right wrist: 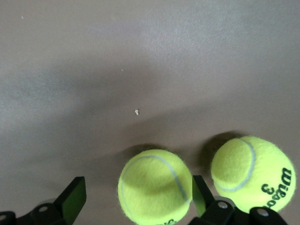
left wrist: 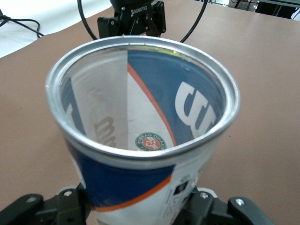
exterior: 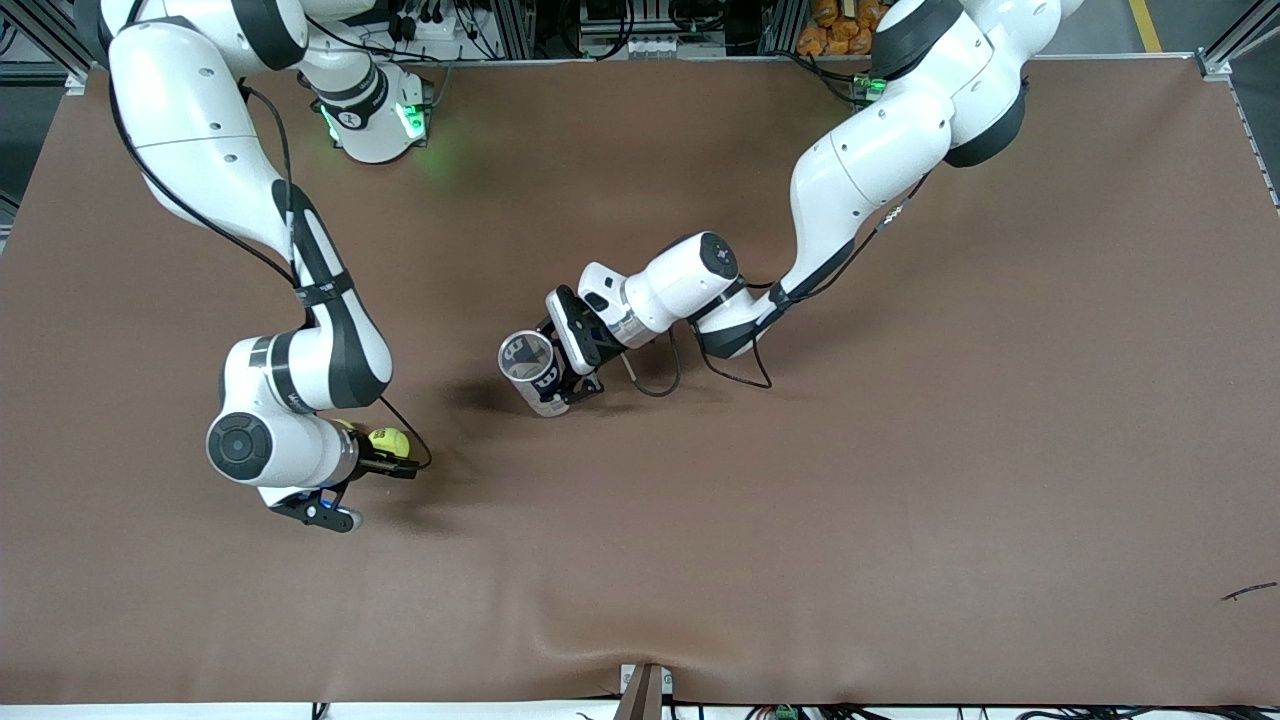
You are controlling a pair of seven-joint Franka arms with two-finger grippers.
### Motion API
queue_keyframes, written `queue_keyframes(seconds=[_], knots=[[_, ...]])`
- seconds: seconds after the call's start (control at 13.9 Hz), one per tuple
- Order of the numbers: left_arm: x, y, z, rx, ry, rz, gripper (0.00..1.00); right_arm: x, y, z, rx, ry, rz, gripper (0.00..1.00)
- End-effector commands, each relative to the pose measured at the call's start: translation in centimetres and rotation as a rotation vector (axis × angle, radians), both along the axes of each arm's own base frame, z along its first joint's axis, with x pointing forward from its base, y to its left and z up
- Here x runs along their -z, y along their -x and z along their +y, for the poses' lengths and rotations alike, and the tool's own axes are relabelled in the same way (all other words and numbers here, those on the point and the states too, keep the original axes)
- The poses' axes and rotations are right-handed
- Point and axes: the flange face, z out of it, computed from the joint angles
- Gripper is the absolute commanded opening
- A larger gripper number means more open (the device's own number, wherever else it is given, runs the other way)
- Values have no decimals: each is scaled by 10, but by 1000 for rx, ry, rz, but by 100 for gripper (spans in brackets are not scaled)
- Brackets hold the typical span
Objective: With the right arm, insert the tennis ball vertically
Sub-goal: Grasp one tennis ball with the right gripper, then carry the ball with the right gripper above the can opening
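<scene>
Front view first: the left gripper [exterior: 560, 385] is clenched around a tennis ball can [exterior: 532, 372] near the middle of the table [exterior: 900, 480], holding it roughly upright with its open mouth tipped a little toward the camera. Toward the right arm's end from the can, the right gripper [exterior: 375, 470] is down at the table with a tennis ball [exterior: 389, 441] at its fingers. Left wrist view next: the can [left wrist: 140, 140] fills the picture, empty inside, gripped low on its body, and the right arm's gripper [left wrist: 132, 21] shows farther off. Right wrist view last: the right gripper's fingers [right wrist: 75, 201] stand released on either side of one tennis ball [right wrist: 154, 192] lying on the table, not yet squeezing it; a second ball [right wrist: 253, 173] rests just beside, outside the fingers. The step in hand looks like the pick-up. Next, the jaws should shut on the straddled ball without nudging its neighbour, then lift and carry it over the can's mouth to drop it straight down.
</scene>
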Motion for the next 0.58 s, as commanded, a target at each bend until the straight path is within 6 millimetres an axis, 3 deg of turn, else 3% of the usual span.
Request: queue_keyframes(seconds=[0.0,0.14,0.5], knots=[[2,12,3,39,-11,-26,72,4,2,-2,-14,30,1,80],[2,13,4,38,-5,-30,72,18,9,-13,-42,80,20,79],[-2,12,4,36,7,-42,72,4,2,-13,-34,65,2,0]])
